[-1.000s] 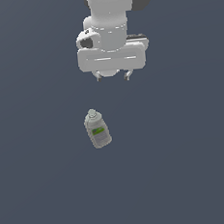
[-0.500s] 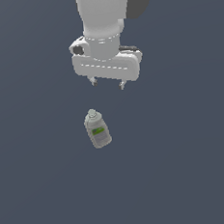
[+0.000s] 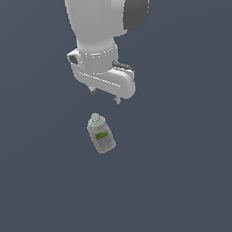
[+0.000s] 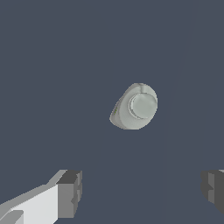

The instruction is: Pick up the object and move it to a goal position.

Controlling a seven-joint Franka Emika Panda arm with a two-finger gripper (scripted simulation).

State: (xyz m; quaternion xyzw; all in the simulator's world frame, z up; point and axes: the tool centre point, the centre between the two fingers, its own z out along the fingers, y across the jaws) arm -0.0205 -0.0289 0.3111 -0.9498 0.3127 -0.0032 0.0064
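In the exterior view the gripper (image 3: 105, 95) hangs from the white arm above the dark floor, its two short fingertips spread wide with nothing between them. The bottle (image 3: 100, 133) is below it in that picture and slightly toward the exterior view's left, clear of the fingers and not touching them. It appears to stand roughly upright on the floor, cap up, with the green label facing the camera, though a slight lean cannot be ruled out.

In the wrist view the bottle (image 4: 134, 106) shows cap-on, almost round, so its long axis points nearly straight at the camera. The fingers (image 4: 70, 194) sit wide apart, and the bottle lies ahead of the gap between them, not yet within it.

The next move likely needs a short shift to centre over the cap, then a straight descent.
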